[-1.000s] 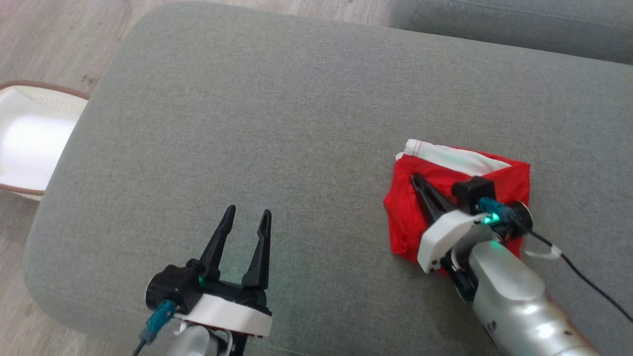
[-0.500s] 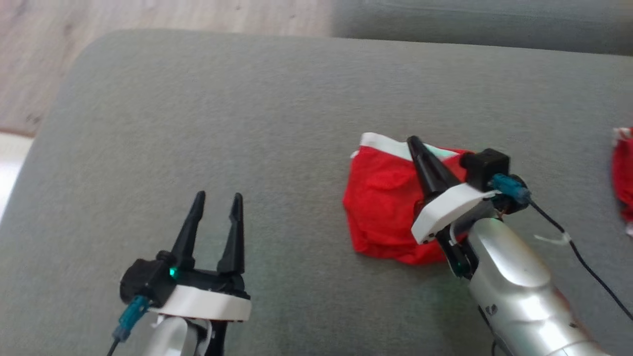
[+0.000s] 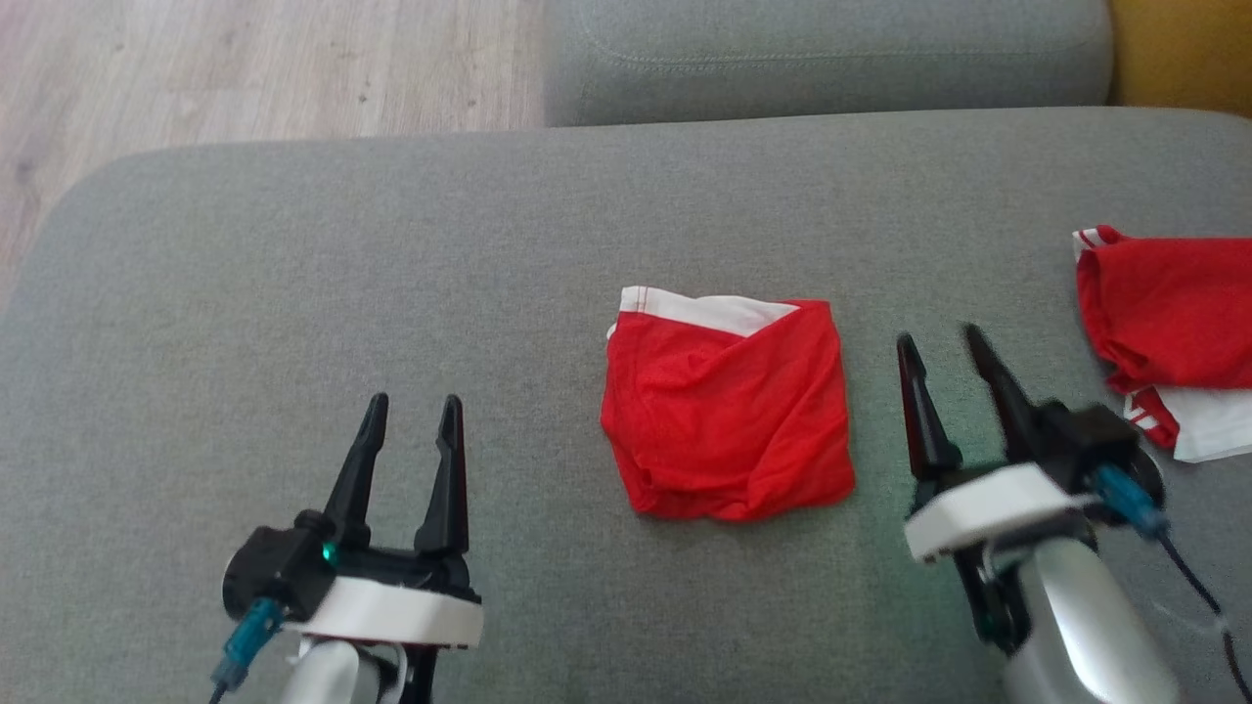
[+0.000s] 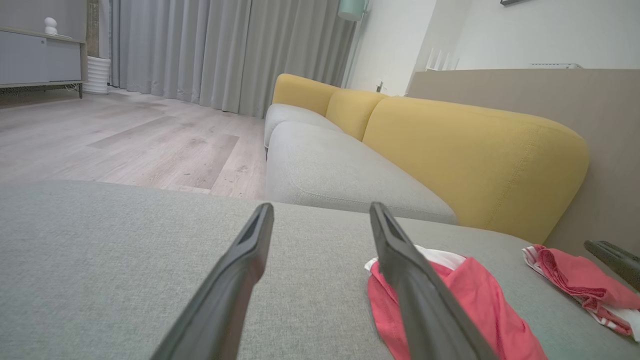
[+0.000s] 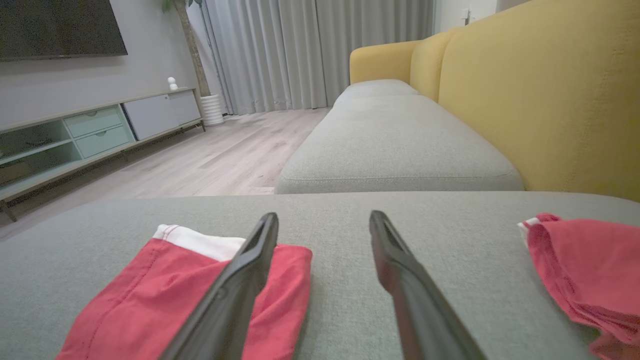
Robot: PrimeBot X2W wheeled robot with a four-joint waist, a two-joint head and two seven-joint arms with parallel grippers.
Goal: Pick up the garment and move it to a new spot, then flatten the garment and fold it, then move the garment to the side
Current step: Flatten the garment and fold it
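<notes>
The garment [image 3: 729,411] is red with a white band and lies folded into a rough square in the middle of the grey cushion [image 3: 548,235]. My right gripper [image 3: 939,339] is open just to its right, apart from the cloth and with nothing between its fingers. In the right wrist view the garment [image 5: 150,295] lies left of the right gripper [image 5: 323,216]. My left gripper [image 3: 416,403] is open and empty over bare cushion, well left of the garment. The left wrist view has the garment [image 4: 475,295] behind the right finger of the left gripper [image 4: 321,207].
A second red and white garment [image 3: 1164,323] lies crumpled at the cushion's right edge, seen also from the wrists [image 5: 580,265] [image 4: 575,275]. A yellow sofa back [image 5: 545,90] rises along the right. Another grey cushion [image 3: 822,49] adjoins at the back, and wooden floor [image 3: 245,68] lies beyond at the left.
My right gripper has opened, let go of the garment and drawn off to its right. The camera has turned right, bringing the second garment into view. The left gripper has shifted a little, still open.
</notes>
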